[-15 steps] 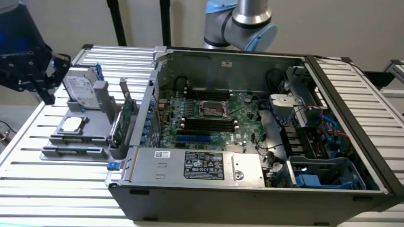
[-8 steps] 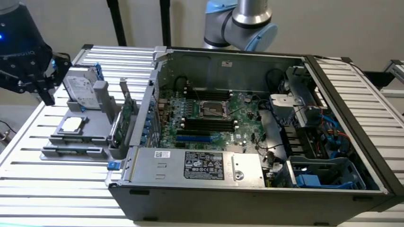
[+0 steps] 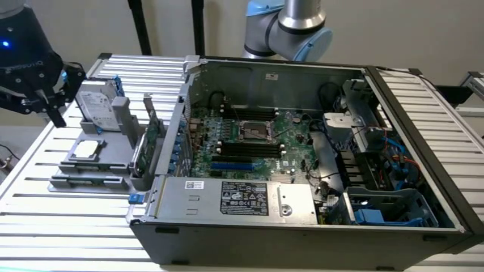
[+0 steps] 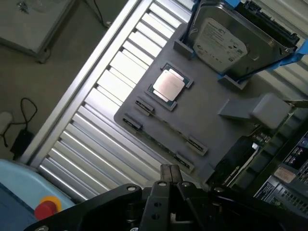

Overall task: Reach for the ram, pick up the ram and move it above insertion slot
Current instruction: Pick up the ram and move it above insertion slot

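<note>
- My gripper (image 3: 56, 118) (image 4: 170, 168): fingers pressed together with nothing between them. It hangs in the air over the near part of the tray, toward the exterior view's left.
- Ram (image 3: 85, 180) (image 4: 159, 143): a thin green stick lying flat in a long groove of the tray, held between small clips at each end, at the tray's near edge in the exterior view. It is apart from my fingertips and untouched.
- Tray (image 3: 68, 167) (image 4: 211, 122): a grey holder resting on the slatted table (image 3: 45, 226), just beside the computer case.
- Hard drive (image 3: 98, 106) (image 4: 219, 41): a silver box standing on edge at the far end of the tray.
- Processor chip (image 3: 85, 148) (image 4: 168, 85): a square silver part lying flat in its recess, between the hard drive and the ram.
- Green card (image 3: 155, 136): stands upright at the side of the tray nearest the case.
- Computer case (image 3: 226, 224): lies open, with the motherboard (image 3: 253, 136) exposed.
- Memory slots (image 3: 250, 149): black rows on the motherboard, well apart from the ram.
</note>
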### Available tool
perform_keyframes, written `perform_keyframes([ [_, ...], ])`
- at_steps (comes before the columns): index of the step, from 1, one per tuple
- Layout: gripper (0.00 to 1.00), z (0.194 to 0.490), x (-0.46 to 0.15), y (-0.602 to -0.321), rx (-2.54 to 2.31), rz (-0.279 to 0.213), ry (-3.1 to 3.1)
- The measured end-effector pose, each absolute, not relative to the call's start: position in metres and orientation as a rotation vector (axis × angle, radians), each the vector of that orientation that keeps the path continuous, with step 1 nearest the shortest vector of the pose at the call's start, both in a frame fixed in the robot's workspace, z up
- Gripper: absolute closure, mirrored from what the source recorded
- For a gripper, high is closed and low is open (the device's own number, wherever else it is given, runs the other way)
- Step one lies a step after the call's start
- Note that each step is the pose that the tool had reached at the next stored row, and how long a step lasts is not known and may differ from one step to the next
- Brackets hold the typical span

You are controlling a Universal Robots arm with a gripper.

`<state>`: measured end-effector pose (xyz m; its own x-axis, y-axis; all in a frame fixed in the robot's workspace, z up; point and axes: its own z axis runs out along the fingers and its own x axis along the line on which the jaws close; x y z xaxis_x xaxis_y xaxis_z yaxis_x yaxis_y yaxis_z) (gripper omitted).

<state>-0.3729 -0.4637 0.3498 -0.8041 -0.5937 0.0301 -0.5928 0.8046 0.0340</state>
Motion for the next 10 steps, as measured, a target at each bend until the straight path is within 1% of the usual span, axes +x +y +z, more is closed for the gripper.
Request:
perform_keyframes([
  [10,0.89,0.3479,-0.3729,-0.4637,1.233,-0.03,-2.845],
])
